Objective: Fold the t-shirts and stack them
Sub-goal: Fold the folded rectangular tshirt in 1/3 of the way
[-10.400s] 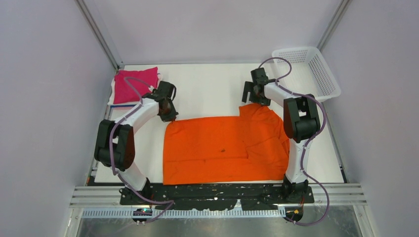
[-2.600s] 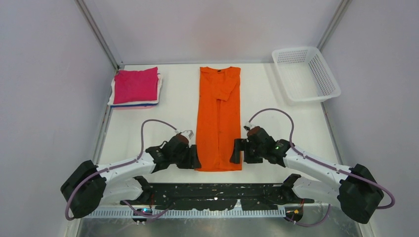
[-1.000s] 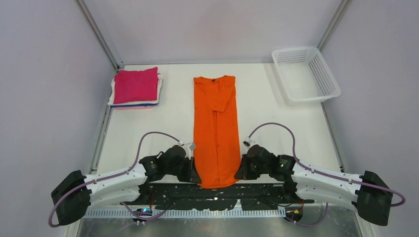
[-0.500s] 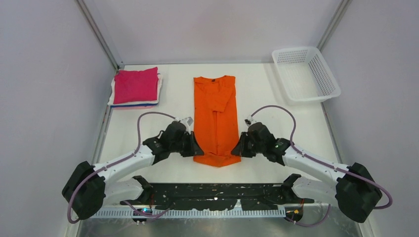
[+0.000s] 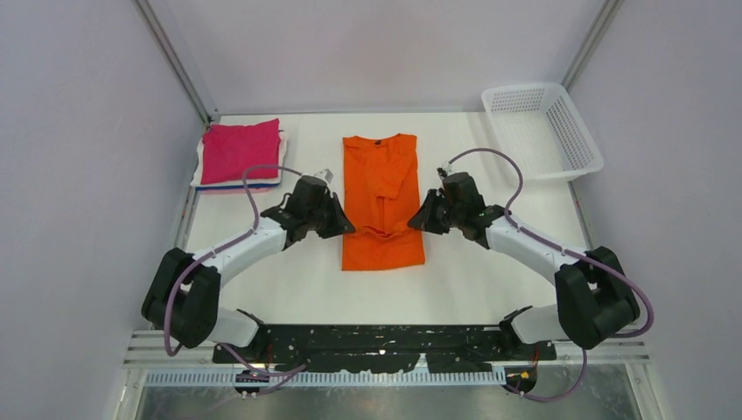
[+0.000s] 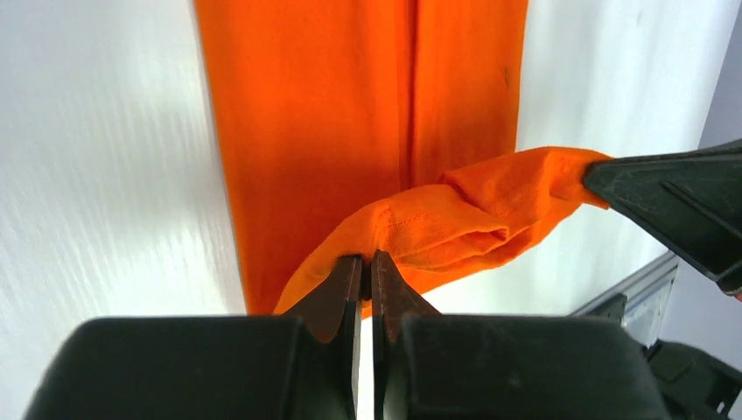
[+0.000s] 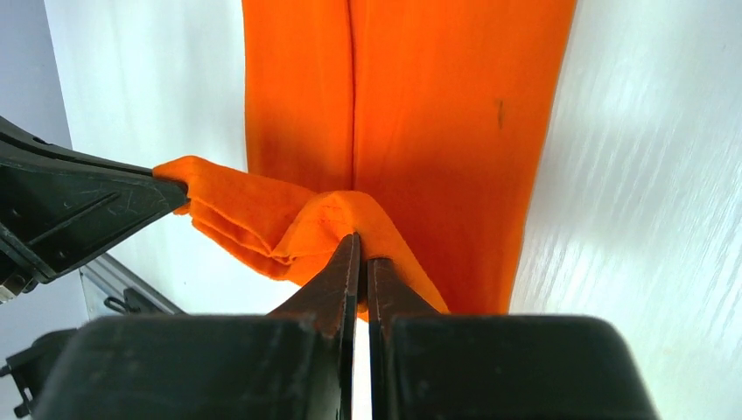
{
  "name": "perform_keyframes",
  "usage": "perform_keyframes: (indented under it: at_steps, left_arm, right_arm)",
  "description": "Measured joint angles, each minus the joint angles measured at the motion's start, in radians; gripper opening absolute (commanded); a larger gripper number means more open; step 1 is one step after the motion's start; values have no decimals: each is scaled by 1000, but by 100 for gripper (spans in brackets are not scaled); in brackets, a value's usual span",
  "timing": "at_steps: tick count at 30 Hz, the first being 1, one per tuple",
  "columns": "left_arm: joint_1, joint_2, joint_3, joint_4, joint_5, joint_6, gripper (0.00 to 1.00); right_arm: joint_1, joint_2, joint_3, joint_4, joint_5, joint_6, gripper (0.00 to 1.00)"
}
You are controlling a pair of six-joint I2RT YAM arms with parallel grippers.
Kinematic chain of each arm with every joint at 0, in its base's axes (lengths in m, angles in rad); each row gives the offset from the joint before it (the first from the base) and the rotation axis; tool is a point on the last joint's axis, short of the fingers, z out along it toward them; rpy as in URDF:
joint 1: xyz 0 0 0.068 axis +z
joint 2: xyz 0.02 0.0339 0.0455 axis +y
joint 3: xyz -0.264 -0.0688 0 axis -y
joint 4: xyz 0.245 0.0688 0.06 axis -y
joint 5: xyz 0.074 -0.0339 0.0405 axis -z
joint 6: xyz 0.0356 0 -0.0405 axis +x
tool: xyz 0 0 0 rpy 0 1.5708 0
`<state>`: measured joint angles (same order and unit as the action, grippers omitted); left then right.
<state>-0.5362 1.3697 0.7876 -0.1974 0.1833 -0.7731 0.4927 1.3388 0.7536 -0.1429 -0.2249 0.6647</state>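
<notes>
A folded magenta-pink cloth t-shirt point(image 5: 241, 150) lies at the far left of the white table point(image 5: 490, 271); the left gripper point(image 5: 347, 228) is clamped on one hem corner of the bright orange cloth t-shirt point(image 5: 382, 175), a narrow strip lying mid-table; the right gripper point(image 5: 415, 221) pinches the other corner, the hem lifted between them; a white plastic lattice basket point(image 5: 541, 131) sits far right.

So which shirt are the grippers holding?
The orange t-shirt, pinched by the left gripper and right gripper; the magenta t-shirt lies folded far left, untouched.

Robot lab test cell; plain pale walls point(image 5: 79, 131); aluminium frame posts point(image 5: 176, 59); white table point(image 5: 490, 280).
</notes>
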Motion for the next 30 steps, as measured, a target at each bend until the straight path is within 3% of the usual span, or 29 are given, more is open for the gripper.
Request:
perform_keyframes:
  at_steps: [9, 19, 21, 23, 25, 26, 27, 28, 30]
  left_arm:
    - [97, 185, 166, 6, 38, 45, 0]
    - [127, 329, 269, 1, 74, 76, 4]
    - [131, 351, 288, -4, 74, 79, 20]
    - [135, 367, 305, -10, 73, 86, 48]
    - [138, 382, 324, -16, 71, 95, 67]
    - [141, 385, 328, -17, 68, 89, 78]
    - [145, 386, 332, -19, 66, 93, 89]
    - [149, 386, 334, -22, 63, 93, 98]
    - [159, 385, 338, -23, 55, 91, 100]
  right_arm:
    - [-65, 187, 148, 33, -29, -29, 6]
    - [-122, 313, 197, 76, -41, -34, 12]
    - [-131, 334, 204, 85, -47, -34, 17]
    - [-141, 353, 208, 102, -53, -34, 19]
    - [-151, 373, 217, 117, -61, -33, 34]
    - [-157, 381, 224, 122, -65, -31, 49]
    - [-165, 394, 236, 126, -73, -33, 56]
    - [-171, 401, 244, 129, -78, -27, 69]
    - [-184, 410, 264, 135, -85, -34, 85]
